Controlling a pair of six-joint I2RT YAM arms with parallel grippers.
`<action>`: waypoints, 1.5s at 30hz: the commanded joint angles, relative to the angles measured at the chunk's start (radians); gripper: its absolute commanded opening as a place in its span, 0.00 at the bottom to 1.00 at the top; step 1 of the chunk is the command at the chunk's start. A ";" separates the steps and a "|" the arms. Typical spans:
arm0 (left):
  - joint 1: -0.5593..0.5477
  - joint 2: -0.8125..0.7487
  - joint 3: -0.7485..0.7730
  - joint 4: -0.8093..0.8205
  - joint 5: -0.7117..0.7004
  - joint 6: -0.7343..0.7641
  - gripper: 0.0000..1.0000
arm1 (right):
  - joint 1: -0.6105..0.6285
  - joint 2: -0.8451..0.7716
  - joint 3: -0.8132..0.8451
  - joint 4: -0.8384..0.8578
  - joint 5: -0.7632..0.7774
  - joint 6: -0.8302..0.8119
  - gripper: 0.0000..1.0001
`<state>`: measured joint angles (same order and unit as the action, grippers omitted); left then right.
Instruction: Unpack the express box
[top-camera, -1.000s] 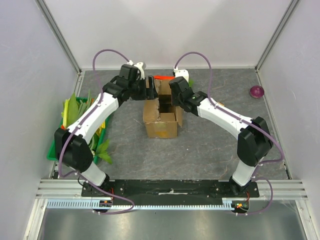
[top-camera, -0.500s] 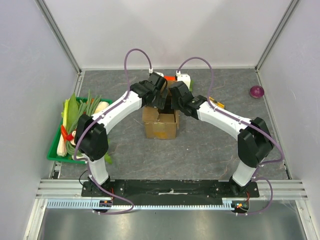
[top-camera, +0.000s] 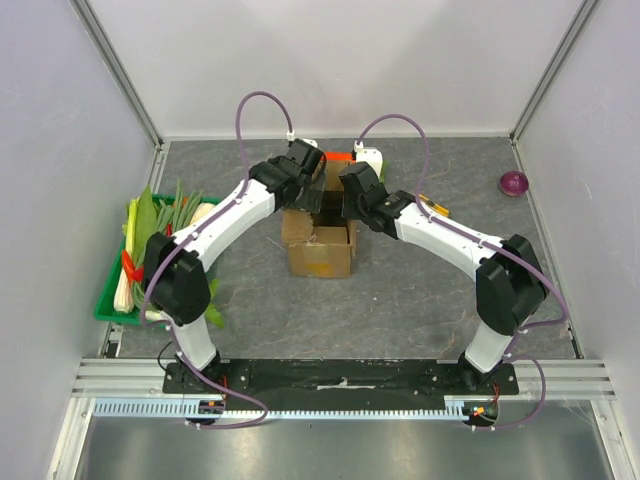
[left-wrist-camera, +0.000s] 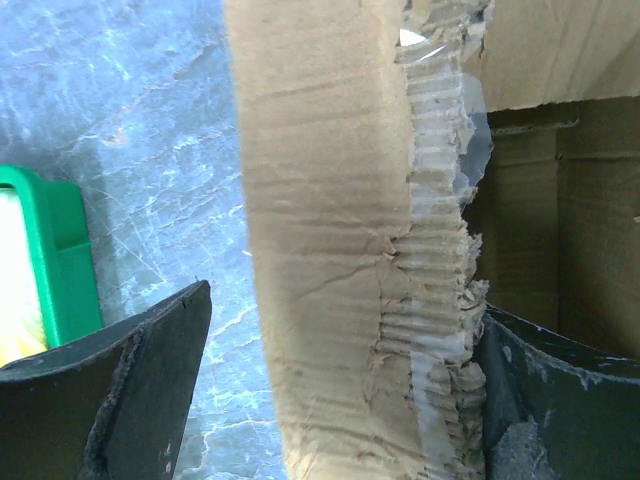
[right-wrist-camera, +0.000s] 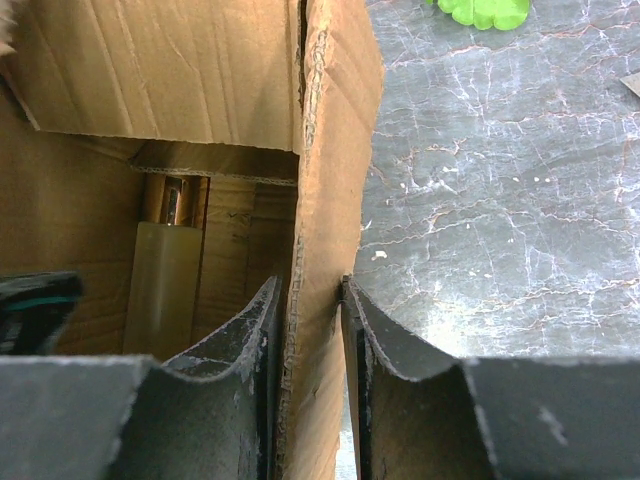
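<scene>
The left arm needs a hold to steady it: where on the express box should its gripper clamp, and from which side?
Its left flap, from above, one finger inside the express box, one outside. It is thin cardboard, and the open left gripper straddles it as the right gripper pinches the opposite wall.

Box (top-camera: 322, 250): brown corrugated cardboard, upright, top flaps open.
Flap: ragged torn edge, lies between the spread fingers of the left claw (left-wrist-camera: 345, 300).
Side wall: pinched by the right claw (right-wrist-camera: 308, 282), one finger inside.

Rough, matt corrugated-cardboard express box (top-camera: 322, 256)
</scene>
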<state>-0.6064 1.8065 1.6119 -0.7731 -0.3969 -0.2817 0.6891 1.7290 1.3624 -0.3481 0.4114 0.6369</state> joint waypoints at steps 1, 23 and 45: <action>0.040 -0.121 0.056 -0.012 -0.051 -0.030 0.95 | -0.013 -0.028 -0.019 -0.009 -0.008 0.017 0.35; 0.244 -0.262 -0.138 -0.022 0.076 -0.073 0.91 | -0.033 -0.014 0.015 -0.028 -0.031 0.001 0.36; 0.243 -0.249 -0.127 0.112 0.386 -0.076 0.09 | -0.031 0.000 0.044 -0.040 -0.060 -0.009 0.39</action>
<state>-0.3576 1.6096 1.4406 -0.7277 -0.0948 -0.3416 0.6598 1.7294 1.3655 -0.3679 0.3546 0.6338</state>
